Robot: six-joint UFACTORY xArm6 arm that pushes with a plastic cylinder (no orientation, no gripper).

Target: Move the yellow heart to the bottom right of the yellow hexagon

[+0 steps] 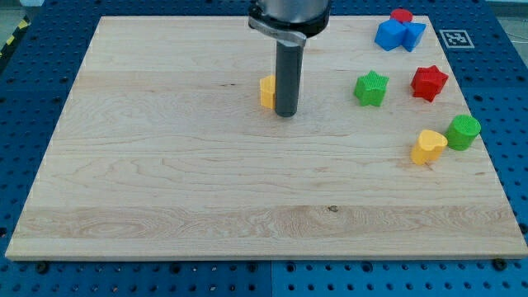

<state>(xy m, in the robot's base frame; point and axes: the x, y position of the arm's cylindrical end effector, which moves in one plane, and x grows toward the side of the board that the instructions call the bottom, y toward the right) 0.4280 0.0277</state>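
Observation:
The yellow hexagon (267,91) sits at the board's upper middle, partly hidden behind my rod. My tip (285,114) rests on the board right against the hexagon's right side. The yellow heart (428,146) lies far off at the view's right, touching or nearly touching the green round block (464,131) to its right. The heart is well apart from my tip.
A green star (371,87) and a red star (429,82) lie at the upper right. A blue block (399,34) with a red block (402,15) behind it sits at the top right corner. The board's right edge (487,148) is close to the heart.

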